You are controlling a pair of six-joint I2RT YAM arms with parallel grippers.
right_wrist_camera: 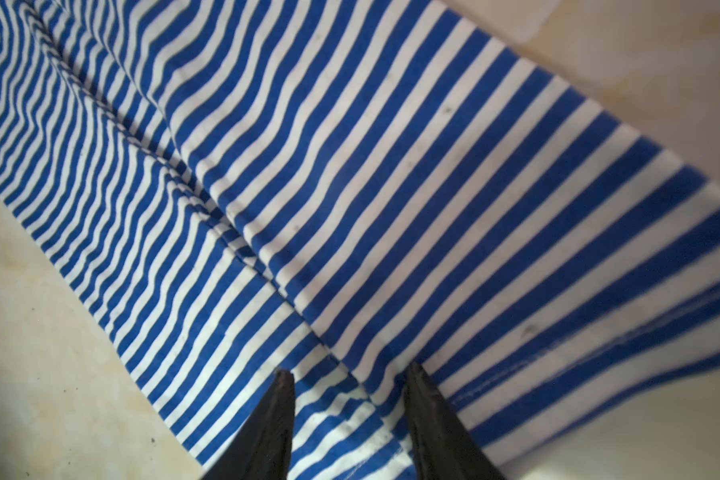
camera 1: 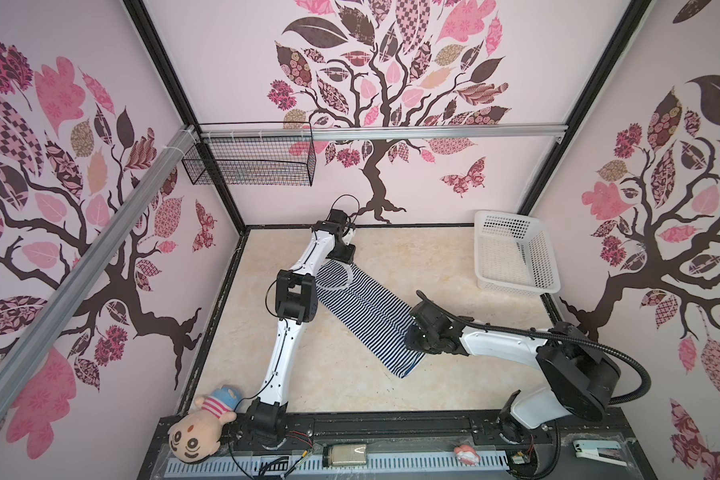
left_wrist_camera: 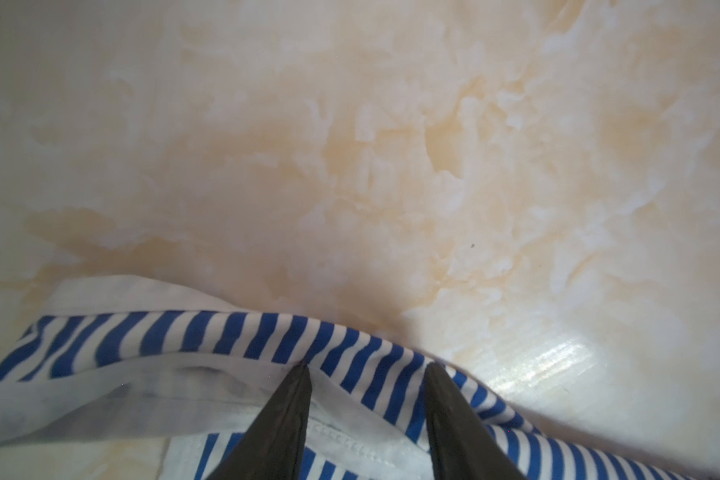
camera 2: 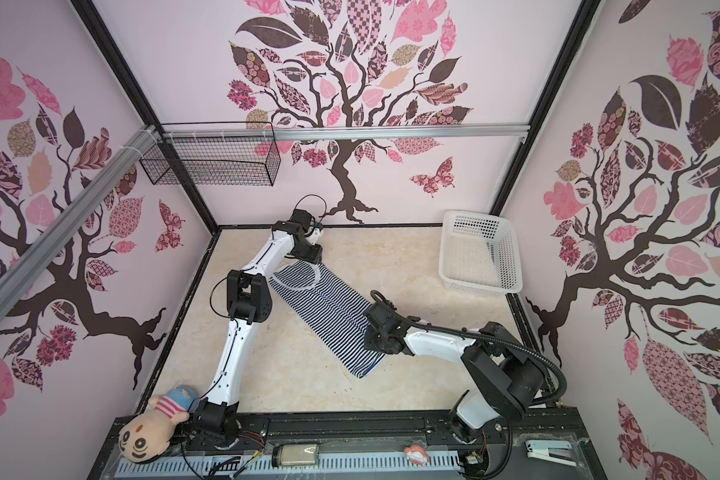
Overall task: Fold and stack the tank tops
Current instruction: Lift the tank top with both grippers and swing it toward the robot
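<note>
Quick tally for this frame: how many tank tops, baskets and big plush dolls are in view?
Tank tops: 1
Baskets: 2, white basket and wire basket
Big plush dolls: 1
Total: 4

Pale pink walls printed with dark trees enclose a cream marbled tabletop. A black wire basket hangs on a silver rail. A white perforated plastic basket stands far right.
</note>
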